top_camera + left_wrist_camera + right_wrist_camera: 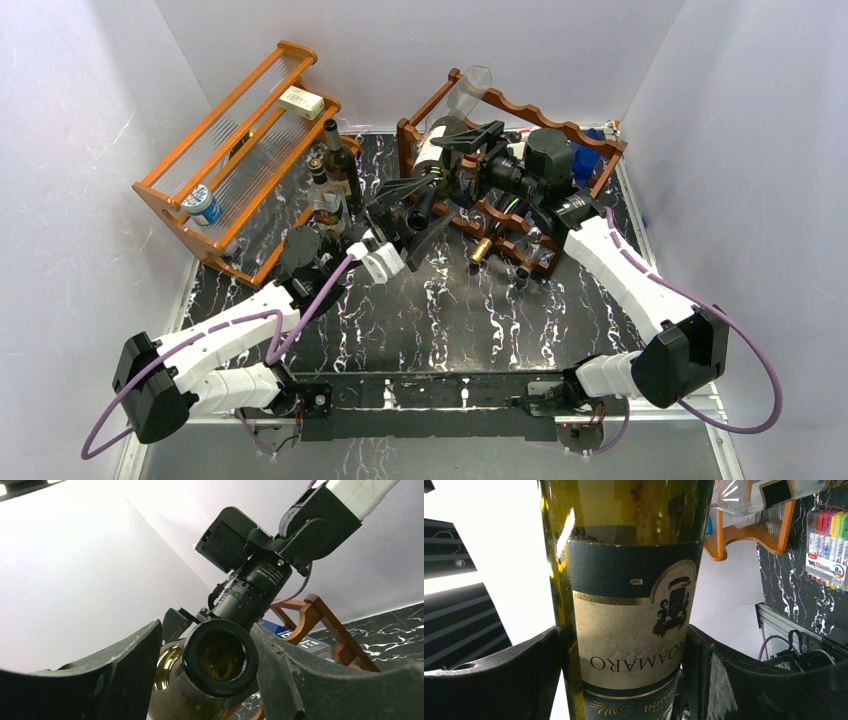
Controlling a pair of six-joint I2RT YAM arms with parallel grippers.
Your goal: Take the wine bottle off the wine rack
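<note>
1. Two arms reach from the near edge of the bench (450, 320) to the same target.
2. Left pincer (420, 212) is around the neck of the wine bottle (432, 150), just behind the lip. Its wrist view looks straight into the open mouth, with a finger (300, 675) close on each side. It is still closing and has not gripped the neck yet.
3. Right pincer (455, 152) is spread wide across the labelled body. Its wrist view shows both fingers against the glass, so it is holding the bottle.
4. The bottle is held tilted above the wine rack (520, 108), left end. The neck points toward the arms and the base sits up and back. It has lifted off the scalloped rails.
5. Step in hand, as judged: only the body is gripped and the bottle is already off the rack.
6. The next move calls for closing the left pincer on the neck, then opening the right one to let go. The right pincer needs to wait for the neck grip, or the bottle drops.
7. Hazards on the way out:
   - the gold-capped bottle (480, 250) in the lower tier, directly under the exit path
   - the clear bottle (470, 92) at the rack's top left
8. Far left, the orange shelf (230, 140) and the standing bottles (340, 165) beside it are off the path.
</note>
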